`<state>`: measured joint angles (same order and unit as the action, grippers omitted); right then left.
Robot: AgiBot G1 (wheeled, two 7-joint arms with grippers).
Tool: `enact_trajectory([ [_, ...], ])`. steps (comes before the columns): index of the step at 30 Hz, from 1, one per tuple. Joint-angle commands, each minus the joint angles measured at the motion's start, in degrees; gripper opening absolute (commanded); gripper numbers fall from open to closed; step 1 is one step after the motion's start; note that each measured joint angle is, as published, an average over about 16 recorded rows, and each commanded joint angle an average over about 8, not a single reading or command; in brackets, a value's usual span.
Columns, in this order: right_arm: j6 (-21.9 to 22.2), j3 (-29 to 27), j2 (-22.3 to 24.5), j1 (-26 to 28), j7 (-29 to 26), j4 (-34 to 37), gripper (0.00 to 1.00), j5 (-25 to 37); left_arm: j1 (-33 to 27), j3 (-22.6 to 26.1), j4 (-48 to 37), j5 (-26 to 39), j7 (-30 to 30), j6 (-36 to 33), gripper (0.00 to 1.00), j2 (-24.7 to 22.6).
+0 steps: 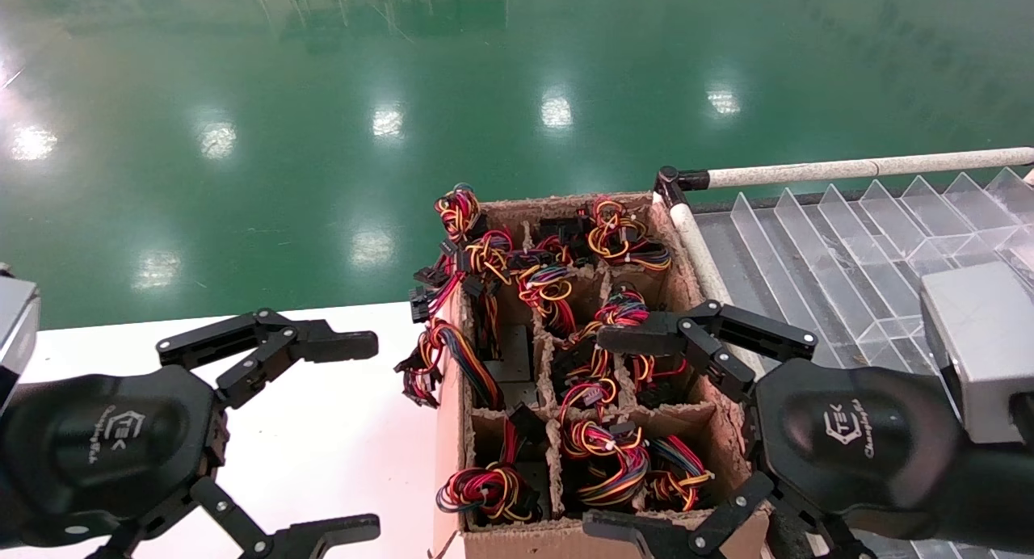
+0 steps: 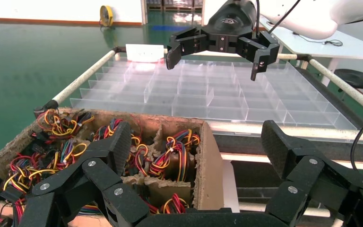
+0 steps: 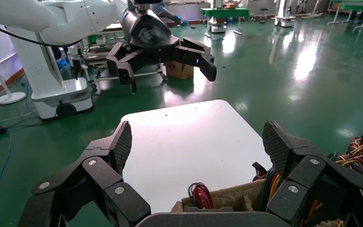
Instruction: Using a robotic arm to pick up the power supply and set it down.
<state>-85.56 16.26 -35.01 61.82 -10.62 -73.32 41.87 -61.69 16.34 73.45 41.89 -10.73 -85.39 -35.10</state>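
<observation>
A cardboard box [image 1: 452, 430] with pulp dividers stands between my two grippers. It holds several power supplies, mostly showing as coils of red, yellow and black wire. One power supply [image 1: 514, 367] shows a grey metal face in a left-hand compartment. My right gripper [image 1: 598, 431] hovers open above the box's right side, with nothing between its fingers [image 3: 123, 142]. Below it I see the box wall [image 3: 227, 195] and a wire bundle [image 3: 199, 191]. My left gripper [image 1: 373, 436] hangs open and empty over the white table [image 1: 339, 430], left of the box [image 2: 208, 161].
A clear plastic tray [image 1: 848, 244] with many divided cells lies right of the box, framed by white padded rails [image 1: 856, 170]. Loose wire bundles and black plugs [image 1: 420, 300] spill over the box's left wall. Green floor lies beyond the table's far edge.
</observation>
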Motion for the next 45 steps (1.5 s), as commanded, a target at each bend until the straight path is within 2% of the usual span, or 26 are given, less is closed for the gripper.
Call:
enact_trajectory([
  [1,0.00,0.00,0.00,0.00,0.00,0.00,1.00,0.00,0.00,0.00,0.00,0.00,0.00,0.00,1.00,0.00],
  [26,0.00,0.00,0.00,0.00,0.00,0.00,1.00,0.00,0.00,0.00,0.00,0.00,0.00,0.00,1.00,0.00],
  [27,0.00,0.00,0.00,0.00,0.00,0.00,1.00,0.00,0.00,0.00,0.00,0.00,0.00,0.00,0.96,0.00],
  [34,0.00,0.00,0.00,0.00,0.00,0.00,1.00,0.00,0.00,0.00,0.00,0.00,0.00,0.00,0.09,0.00],
  [35,0.00,0.00,0.00,0.00,0.00,0.00,1.00,0.00,0.00,0.00,0.00,0.00,0.00,0.00,0.00,0.00],
  [45,0.00,0.00,0.00,0.00,0.00,0.00,1.00,0.00,0.00,0.00,0.00,0.00,0.00,0.00,0.00,0.00],
])
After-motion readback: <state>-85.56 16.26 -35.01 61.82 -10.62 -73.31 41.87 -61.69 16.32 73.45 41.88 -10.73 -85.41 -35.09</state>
